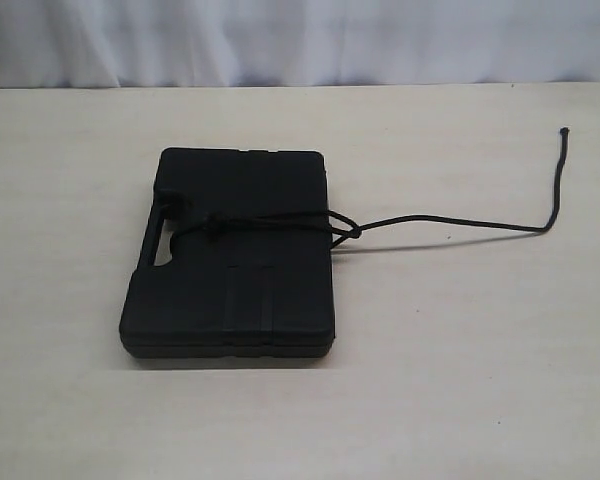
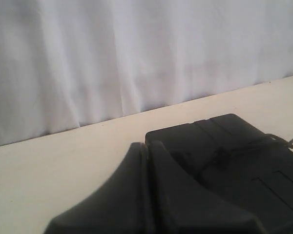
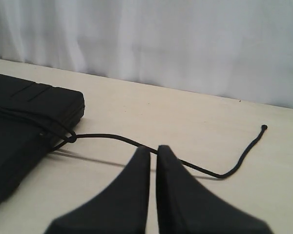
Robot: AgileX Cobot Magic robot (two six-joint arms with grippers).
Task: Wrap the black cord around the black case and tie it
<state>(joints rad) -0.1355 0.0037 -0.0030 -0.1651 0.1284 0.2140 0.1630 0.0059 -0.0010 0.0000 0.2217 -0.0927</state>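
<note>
left pincer [image 2: 145, 145]: two matte black, smooth moulded fingers, broad at the base and tapering in a concave curve to blunt tips, divided by a thin dark seam. right pincer [image 3: 153, 148]: same matte black tapered fingers, with a narrow pale slit between them.

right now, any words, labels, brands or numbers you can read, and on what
No text can be read in any view.
The black case: plain moulded ribs, no label or brand.
The black cord, table and white curtain: no markings.
</note>
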